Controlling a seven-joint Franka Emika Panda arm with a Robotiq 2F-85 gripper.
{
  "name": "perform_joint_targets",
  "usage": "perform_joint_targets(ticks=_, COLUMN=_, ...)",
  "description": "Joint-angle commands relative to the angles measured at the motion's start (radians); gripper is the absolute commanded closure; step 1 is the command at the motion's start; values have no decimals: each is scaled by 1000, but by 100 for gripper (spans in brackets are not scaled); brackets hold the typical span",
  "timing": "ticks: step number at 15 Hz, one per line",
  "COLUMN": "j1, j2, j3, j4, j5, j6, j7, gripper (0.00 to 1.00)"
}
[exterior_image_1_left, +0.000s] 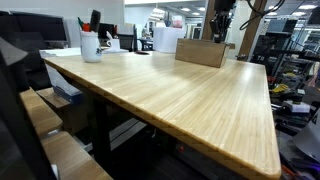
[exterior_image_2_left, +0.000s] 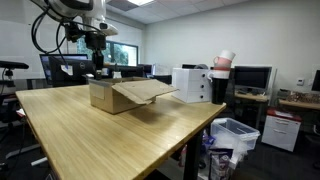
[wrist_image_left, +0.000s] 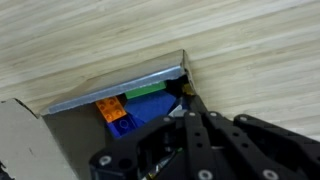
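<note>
Wooden table (exterior_image_1_left: 180, 95) fills the foreground in both exterior views, with an open cardboard box (exterior_image_2_left: 115, 95) toward its far end. Just above the box hangs the gripper (exterior_image_2_left: 97, 68); its fingers are together. Inside the box, the wrist view shows a blue block (wrist_image_left: 150, 117), an orange block (wrist_image_left: 112, 108) and a green block (wrist_image_left: 146, 90).

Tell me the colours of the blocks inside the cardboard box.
The blocks are orange, green and blue; the wrist view shows them best, inside the cardboard box.

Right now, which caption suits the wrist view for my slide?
Robotiq gripper above an open cardboard box of orange, green and blue blocks on a wooden table.
</note>
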Motion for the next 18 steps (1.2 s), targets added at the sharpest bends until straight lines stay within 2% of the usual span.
perform_joint_targets(ticks=1, j1=16, j2=34, j3=-12, j4=18, j5=42, j6=-31, j7=-2, gripper=97)
perform_joint_targets(ticks=9, j1=31, j2=43, j3=-13, j4=24, j5=94, j6=-31, j7=-11, gripper=97)
perform_joint_targets(ticks=18, j1=54, j2=63, j3=0, j4=30, j5=80, j6=-48, j7=-11, gripper=97)
